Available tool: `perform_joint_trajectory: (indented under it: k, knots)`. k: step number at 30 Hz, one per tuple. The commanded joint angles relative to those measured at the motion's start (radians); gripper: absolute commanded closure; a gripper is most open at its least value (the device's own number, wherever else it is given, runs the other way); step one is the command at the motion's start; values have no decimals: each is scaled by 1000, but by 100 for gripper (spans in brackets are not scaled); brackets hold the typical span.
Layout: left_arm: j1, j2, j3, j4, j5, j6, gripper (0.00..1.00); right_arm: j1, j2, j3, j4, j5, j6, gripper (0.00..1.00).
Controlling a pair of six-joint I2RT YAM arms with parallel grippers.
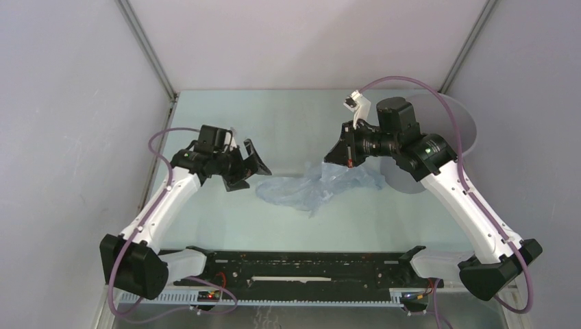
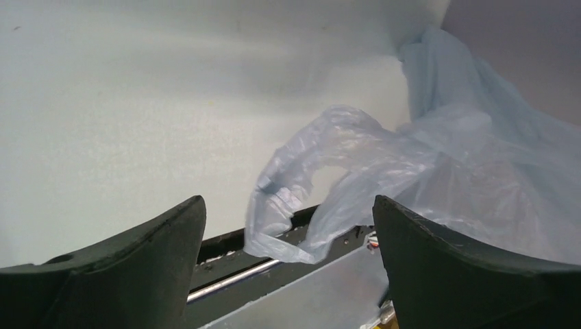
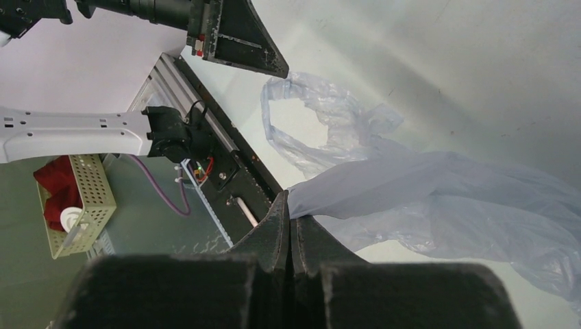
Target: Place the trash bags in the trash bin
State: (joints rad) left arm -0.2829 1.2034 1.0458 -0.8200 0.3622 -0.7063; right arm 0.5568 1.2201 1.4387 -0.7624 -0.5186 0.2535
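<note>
Right end effector clamped on trash bag; left end effector wide. Pale table, grey walls.

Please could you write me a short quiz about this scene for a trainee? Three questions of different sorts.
1. True or false: the left gripper is shut on the trash bag.
2. Which gripper pinches the bag? A) left B) right C) neither
3. Fill in: the bag's free handle loop lies nearest the ____ gripper.
Key: 1 false; 2 B, the right gripper; 3 left.
</note>
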Motion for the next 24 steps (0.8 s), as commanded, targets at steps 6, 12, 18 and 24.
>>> perform_joint_trajectory:
  k: [6,12,18,24]
  knots:
    - [-15,-3,-122,184,282,-8,6,4,-2,22,27,18,39,100]
    - [-6,45,-119,222,237,18,29,3,24,29,48,11,69,100]
    - [-4,107,-121,370,281,-38,43,3,33,24,21,23,73,100]
    - [-4,76,-176,387,276,16,69,3,16,-1,13,82,96,100]
